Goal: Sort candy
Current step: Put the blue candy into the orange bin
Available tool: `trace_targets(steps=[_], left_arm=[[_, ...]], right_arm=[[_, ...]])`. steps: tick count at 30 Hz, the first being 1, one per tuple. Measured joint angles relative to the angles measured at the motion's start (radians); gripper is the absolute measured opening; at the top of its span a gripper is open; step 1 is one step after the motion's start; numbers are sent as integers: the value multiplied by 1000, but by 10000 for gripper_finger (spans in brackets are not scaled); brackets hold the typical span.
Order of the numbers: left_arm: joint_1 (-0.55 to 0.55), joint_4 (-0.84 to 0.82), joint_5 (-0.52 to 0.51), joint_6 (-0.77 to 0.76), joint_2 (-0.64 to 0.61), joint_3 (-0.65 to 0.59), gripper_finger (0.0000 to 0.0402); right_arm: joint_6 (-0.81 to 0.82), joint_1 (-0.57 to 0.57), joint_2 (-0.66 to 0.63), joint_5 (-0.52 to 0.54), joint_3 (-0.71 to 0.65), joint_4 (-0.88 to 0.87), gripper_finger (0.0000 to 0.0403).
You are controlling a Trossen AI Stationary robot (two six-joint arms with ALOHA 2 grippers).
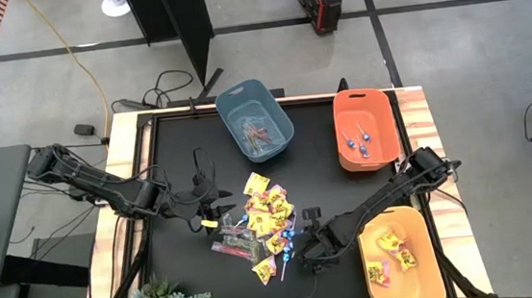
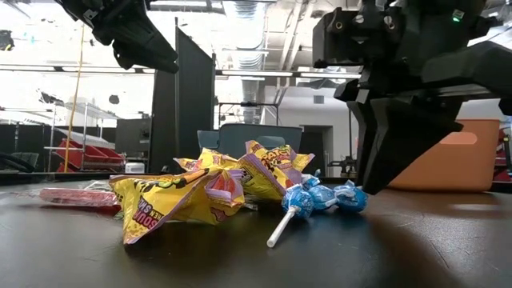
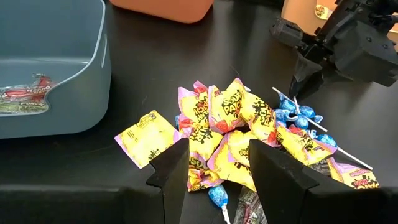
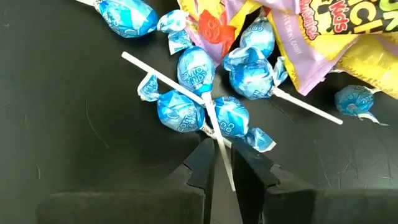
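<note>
Two dark, matte black jointed arms, each ending in blocky, angular black jaws with flat inner faces

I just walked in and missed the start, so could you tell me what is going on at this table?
The robot is sorting candy from a pile in the middle of the table into bins. The right gripper is down at the pile's edge, its fingers closing around a blue lollipop's stick. The left gripper hovers open over the yellow packets. Some candy already lies in the blue-grey bin and the two orange bins.

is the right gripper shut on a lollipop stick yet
Not yet: the right gripper has its fingers closing around a white lollipop stick at the pile's edge, still on the table.
</note>
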Motion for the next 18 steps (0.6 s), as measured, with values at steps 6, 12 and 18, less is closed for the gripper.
trace_targets(steps=[6, 12, 18], left_arm=[[0, 0, 0, 0, 0, 0, 160], [0, 0, 0, -1, 0, 0, 160], [0, -2, 0, -1, 0, 0, 160]], right_arm=[[0, 0, 0, 0, 0, -5, 54], [20, 0, -1, 0, -13, -6, 13], [21, 7, 16, 15, -13, -4, 2]])
